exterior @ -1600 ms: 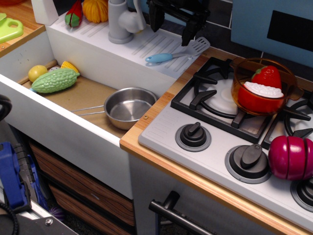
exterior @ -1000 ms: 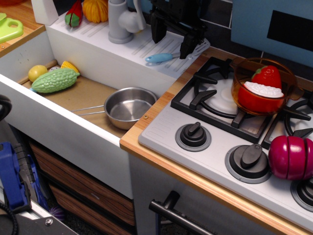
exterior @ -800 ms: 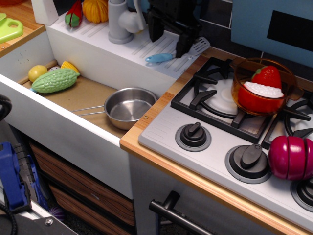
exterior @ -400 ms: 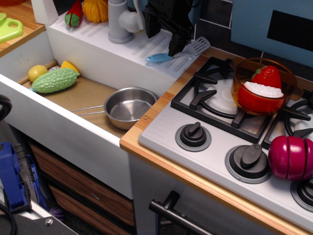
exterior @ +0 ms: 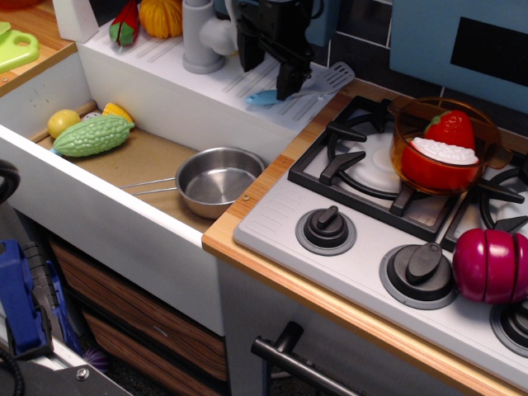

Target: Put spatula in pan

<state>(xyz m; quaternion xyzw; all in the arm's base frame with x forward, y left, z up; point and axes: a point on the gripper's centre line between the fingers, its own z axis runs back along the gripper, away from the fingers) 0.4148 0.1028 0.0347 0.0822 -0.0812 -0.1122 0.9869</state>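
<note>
The black gripper (exterior: pixel 266 76) hung over the white ribbed drainboard (exterior: pixel 214 87), its two dark fingers spread apart with one tip left of and one tip over the spatula (exterior: pixel 299 88), closed on nothing that could be seen; whether a tip touched the handle could not be told. The spatula lay directly beneath it on the ridges — pale blue plastic handle poking out to the claw's left, flat grey slotted blade out to its right, close to the wooden counter edge. Just left of the claw stood a grey faucet (exterior: pixel 202 35), and further left a toy vegetable in red and green (exterior: pixel 125 23) and a ribbed orange one (exterior: pixel 161 16). Below and forward of the claw, down in the sink basin (exterior: pixel 124 161), sat the pan (exterior: pixel 216 180): round, shiny steel, thin wire handle pointing left, holding nothing. Further left in the basin lay a bumpy green gourd (exterior: pixel 92 136), a yellow ball (exterior: pixel 63 122) and a corn piece (exterior: pixel 117 112). To the claw's right was the stove (exterior: pixel 388 239) with black grates and knobs — an orange see-through pot (exterior: pixel 444 144) with red food on one burner, a magenta sliced vegetable (exterior: pixel 491 266) near the front. Compared with 0.4 s before, the claw had shifted slightly left along the handle; the spatula and pan lay where they had.
</note>
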